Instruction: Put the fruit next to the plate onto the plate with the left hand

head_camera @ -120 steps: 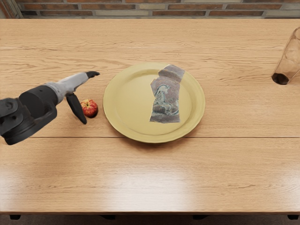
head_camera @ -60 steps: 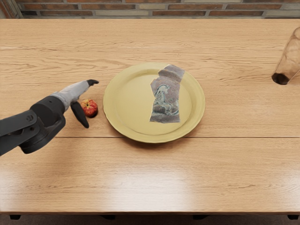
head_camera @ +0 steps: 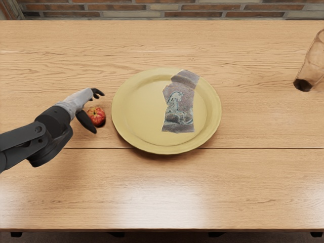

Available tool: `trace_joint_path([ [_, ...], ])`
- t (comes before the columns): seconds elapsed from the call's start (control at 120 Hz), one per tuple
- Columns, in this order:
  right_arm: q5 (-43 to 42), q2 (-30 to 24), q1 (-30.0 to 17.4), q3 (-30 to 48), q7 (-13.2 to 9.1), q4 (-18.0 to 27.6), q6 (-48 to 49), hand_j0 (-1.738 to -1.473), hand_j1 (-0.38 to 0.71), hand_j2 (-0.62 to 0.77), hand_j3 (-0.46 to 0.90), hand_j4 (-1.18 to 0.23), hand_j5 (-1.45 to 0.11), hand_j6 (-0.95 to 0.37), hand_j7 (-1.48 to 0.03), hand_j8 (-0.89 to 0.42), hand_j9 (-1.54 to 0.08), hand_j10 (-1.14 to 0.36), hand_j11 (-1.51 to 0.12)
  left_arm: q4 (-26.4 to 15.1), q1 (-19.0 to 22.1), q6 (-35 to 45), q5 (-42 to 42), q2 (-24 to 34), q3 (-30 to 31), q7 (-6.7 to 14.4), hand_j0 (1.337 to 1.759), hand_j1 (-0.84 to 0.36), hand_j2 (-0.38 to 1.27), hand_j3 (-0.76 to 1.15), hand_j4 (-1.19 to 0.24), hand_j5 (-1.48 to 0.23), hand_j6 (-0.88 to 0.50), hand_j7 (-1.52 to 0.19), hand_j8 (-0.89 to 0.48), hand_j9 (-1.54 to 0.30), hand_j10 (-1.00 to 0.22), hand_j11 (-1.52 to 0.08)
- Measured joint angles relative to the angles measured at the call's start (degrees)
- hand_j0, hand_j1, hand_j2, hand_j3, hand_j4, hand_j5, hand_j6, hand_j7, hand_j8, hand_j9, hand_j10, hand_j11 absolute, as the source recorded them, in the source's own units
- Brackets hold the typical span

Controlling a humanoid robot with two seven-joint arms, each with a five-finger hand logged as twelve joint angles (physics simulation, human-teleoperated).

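Left hand [head_camera: 81, 104]: open and holding nothing, half-cupped from the left around the fruit.
Fingers [head_camera: 96, 93]: dark-tipped, curved over the far side of the fruit; impossible to tell whether touching or just clear.
Thumb [head_camera: 86, 123]: pointing down on the near-left side, close against the fruit, not visibly pressing.
Apple [head_camera: 96, 116]: small and red, resting on the table [head_camera: 162, 187] just beside the left edge of the plate, not yet lifted.
Step in hand: judged to be closing the grasp before the lift.
Doing it well: bring fingers and thumb in together from opposite sides, so the round fruit is pinched through its middle rather than nudged and rolled toward the plate rim.
Grip check: firm hold before rising; small smooth fruit likely to slip from fingertips alone.
Plate [head_camera: 124, 129]: yellow, shallow, with a raised rim, so lift clear of the rim before carrying rightward.
Landing spot: bare left part of the plate, nearest the hand.
Mottled slab [head_camera: 178, 104]: grey-brown flat piece lying on the right-centre of the plate; best left untouched.
Glass [head_camera: 310, 68]: at the table's far right edge, well apart from the path.
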Motion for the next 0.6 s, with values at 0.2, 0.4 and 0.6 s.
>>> trace_joint_path([
  [0.2,0.0,0.0,0.0,0.0,0.0,0.0,0.0,-1.658,-0.35,0.0,0.0,0.0,0.0,0.0,0.0,0.0,0.0,0.0,0.0,1.4,0.4,0.2,0.0,-1.8,0.0,0.0,1.658,-0.02,0.06,0.0,-0.31,-0.4,-0.31,-0.4,-0.31,-0.4,-0.31,-0.4],
  [0.4,0.0,0.0,0.0,0.0,0.0,0.0,0.0,-1.658,-0.35,0.0,0.0,0.0,0.0,0.0,0.0,0.0,0.0,0.0,0.0,2.3,0.9,0.7,0.0,-2.4,0.0,0.0,1.658,-0.09,0.08,0.0,-0.37,-0.47,-0.37,-0.47,-0.37,-0.47,-0.37,-0.47],
  [0.6,0.0,0.0,0.0,0.0,0.0,0.0,0.0,-1.658,-0.35,0.0,0.0,0.0,0.0,0.0,0.0,0.0,0.0,0.0,0.0,2.4,1.2,1.1,-0.1,-2.7,0.0,0.0,1.658,-0.16,0.09,0.0,-0.43,-0.56,-0.43,-0.56,-0.43,-0.56,-0.43,-0.56],
])
